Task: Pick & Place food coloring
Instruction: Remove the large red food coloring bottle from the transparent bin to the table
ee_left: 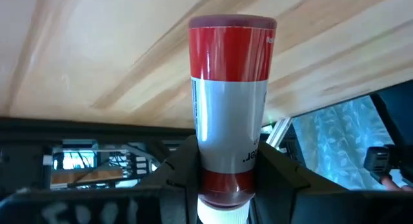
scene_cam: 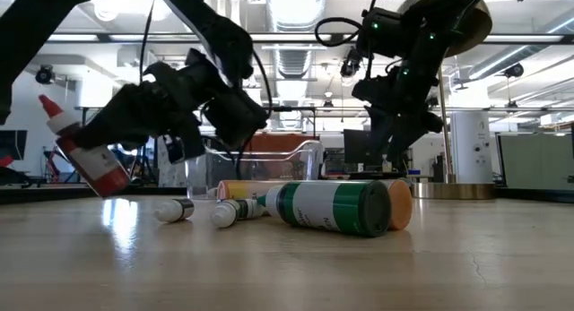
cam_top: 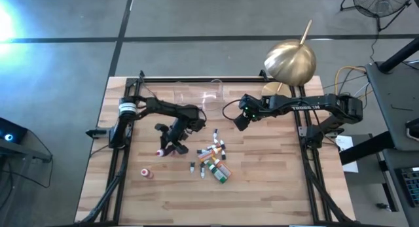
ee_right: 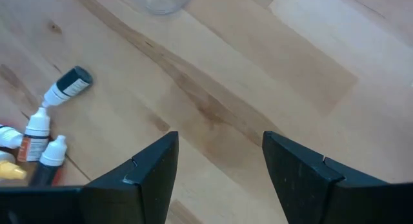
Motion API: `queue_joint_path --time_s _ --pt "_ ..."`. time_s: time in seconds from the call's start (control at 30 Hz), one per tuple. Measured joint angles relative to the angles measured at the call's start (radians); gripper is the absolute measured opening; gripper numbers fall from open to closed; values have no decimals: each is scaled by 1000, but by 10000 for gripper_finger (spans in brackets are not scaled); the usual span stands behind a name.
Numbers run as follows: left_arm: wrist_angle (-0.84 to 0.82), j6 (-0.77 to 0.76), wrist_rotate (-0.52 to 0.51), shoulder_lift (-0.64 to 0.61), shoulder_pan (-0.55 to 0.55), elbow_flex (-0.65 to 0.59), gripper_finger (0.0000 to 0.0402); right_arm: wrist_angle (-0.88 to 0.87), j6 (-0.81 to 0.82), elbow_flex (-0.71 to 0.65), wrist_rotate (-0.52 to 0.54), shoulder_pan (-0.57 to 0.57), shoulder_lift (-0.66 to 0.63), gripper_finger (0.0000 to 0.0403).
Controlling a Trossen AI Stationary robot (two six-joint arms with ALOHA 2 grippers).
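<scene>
My left gripper (cam_top: 165, 147) is shut on a red food coloring bottle (ee_left: 229, 95) with a white label and white cap. It hovers just above the wood, left of the pile. Several small food coloring bottles (cam_top: 213, 160) lie in a loose heap mid-table. A green-banded one (scene_cam: 332, 206) lies on its side nearest the front. One more red bottle (cam_top: 146, 173) stands alone near the front left. My right gripper (cam_top: 239, 121) hangs open above bare wood behind the heap, with nothing between its fingers (ee_right: 151, 169). My left gripper pinches the red bottle between its two fingers (ee_left: 177, 179) on the red band just by the cap (ee_left: 222, 184). The fingers lie across the bottle. It is lifted clear and tilted, cap up (scene_cam: 49, 107) and base (scene_cam: 109, 184) close over the table.
A clear plastic tray (cam_top: 196, 96) stands at the table's far edge between the arms. A brass-coloured bowl on a stand (cam_top: 290, 60) is at the far right corner. Black rails run along the table's left and right sides. Bare wood lies in front of the heap.
</scene>
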Motion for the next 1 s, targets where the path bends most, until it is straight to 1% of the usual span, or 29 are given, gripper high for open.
queue_joint_path --time_s 0.1,0.23,0.5,0.93,1.0 --pt "0 1 0 27 -7 24 90 1 0 0 1 0 0 219" --pt "0 0 13 42 -21 22 90 2 -1 0 1 0 0 219" --pt "-1 -31 49 0 -49 17 99 4 -8 0 2 0 0 219" --pt "-1 -51 49 -18 -56 19 103 7 -11 0 2 0 0 219" --pt "-1 -57 33 -18 -58 19 103 7 -11 0 2 0 0 219"
